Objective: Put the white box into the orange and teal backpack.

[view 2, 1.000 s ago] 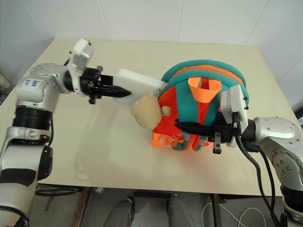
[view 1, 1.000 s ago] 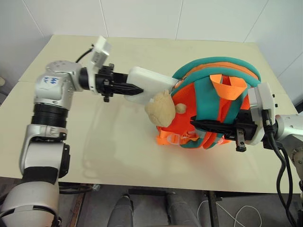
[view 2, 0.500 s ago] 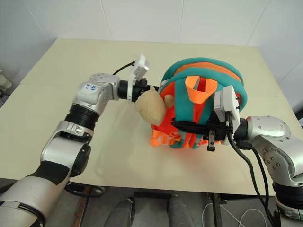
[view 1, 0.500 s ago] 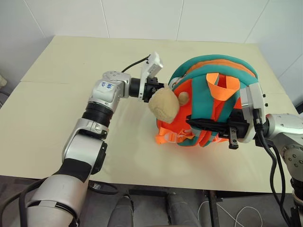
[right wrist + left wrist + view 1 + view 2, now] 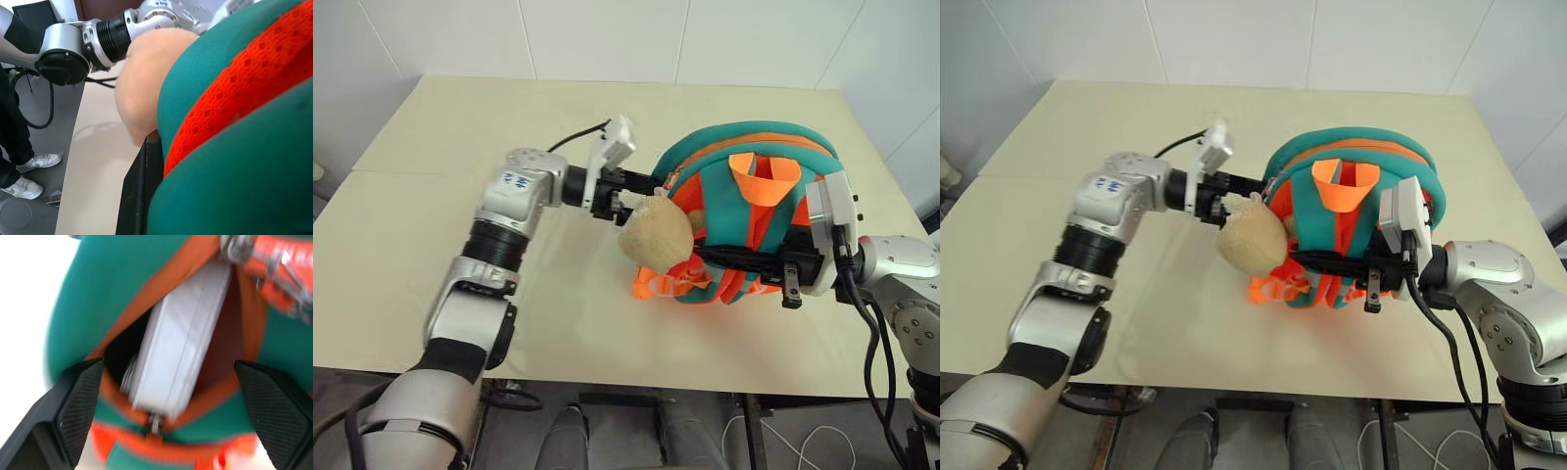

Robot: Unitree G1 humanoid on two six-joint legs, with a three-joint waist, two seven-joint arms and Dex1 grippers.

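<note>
Left wrist view puts the white box [image 5: 181, 338] inside the orange and teal backpack's [image 5: 744, 162] opening, left gripper [image 5: 166, 416] spread wide, clear of it — I judge insertion done. Right gripper [image 5: 724, 257] clamps a backpack strap. Remaining: withdraw.

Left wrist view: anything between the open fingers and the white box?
No. The fingers stand wide at the orange and teal backpack opening; the white box sits inside.
</note>
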